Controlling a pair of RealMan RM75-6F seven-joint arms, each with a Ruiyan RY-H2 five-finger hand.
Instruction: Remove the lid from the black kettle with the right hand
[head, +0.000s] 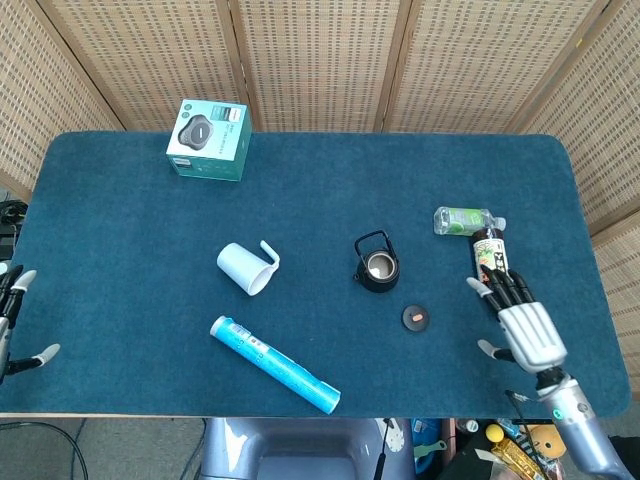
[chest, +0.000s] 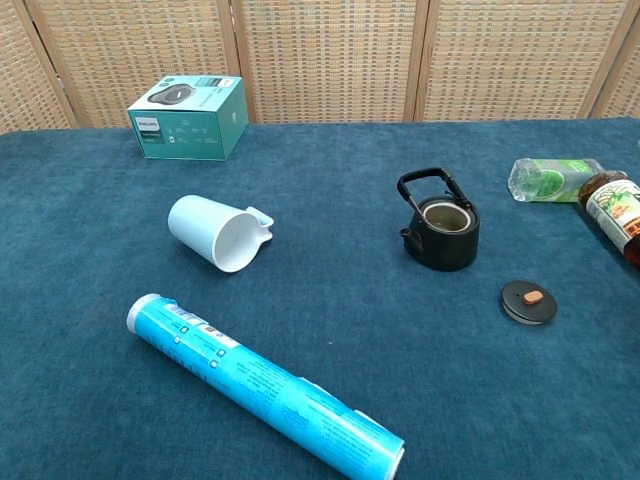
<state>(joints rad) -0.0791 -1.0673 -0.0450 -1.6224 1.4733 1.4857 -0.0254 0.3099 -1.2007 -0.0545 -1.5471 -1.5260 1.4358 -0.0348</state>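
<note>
Lid (head: 416, 318) lies on the cloth just beside the open kettle (head: 378, 266), so with your empty, spread right hand (head: 523, 330) you need only retire the arm.

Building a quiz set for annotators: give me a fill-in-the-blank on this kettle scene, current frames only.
1. The lid lies on the ___, apart from the kettle.
2. The kettle's mouth is ___.
3. The right hand holds ___.
4. The white cup lies on its ___.

Missing words: table; open; nothing; side
</note>
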